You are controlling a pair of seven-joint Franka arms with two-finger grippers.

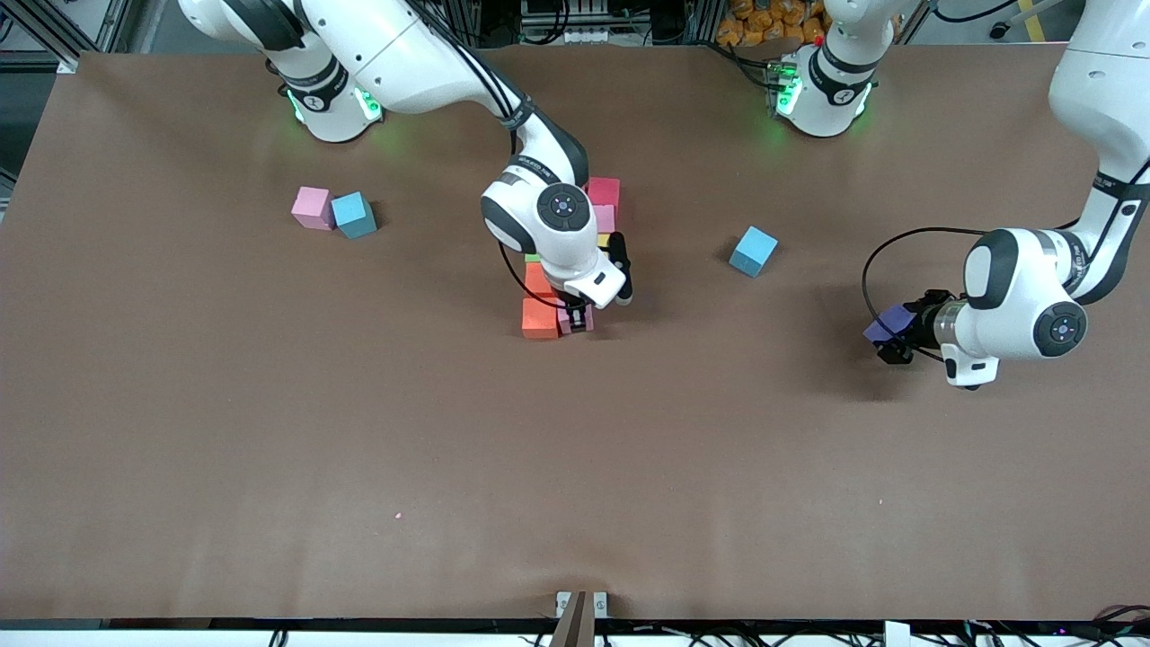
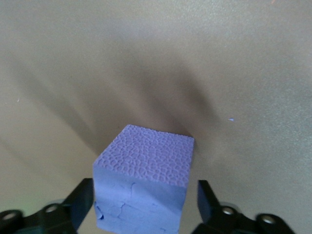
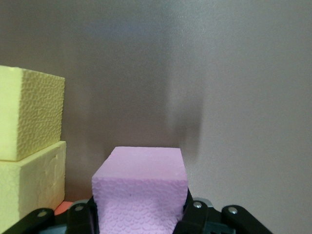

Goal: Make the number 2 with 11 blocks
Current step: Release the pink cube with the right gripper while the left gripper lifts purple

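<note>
A robotics lab. Two white jointed robot arms [image 1: 503, 108] stand bolted along the top of the frame on a wide table covered in plain brown matte sheeting [image 1: 269, 431], green status lights glowing at their bases. Grey aluminium framing [image 1: 81, 27] and bundled black cables [image 1: 593, 22] crowd the upper edge; more wiring runs along the bottom.

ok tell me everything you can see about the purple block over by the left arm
The purple block is a small matte cube that looks like foam, with a fine pebbled texture on top and some cracks and a chipped spot on its side. It sits between the fingers of the left hand, with slim gaps showing on both sides. It is toward the left arm's end of the brown table, apart from the other blocks. Whether it rests on the table I cannot tell.
</note>
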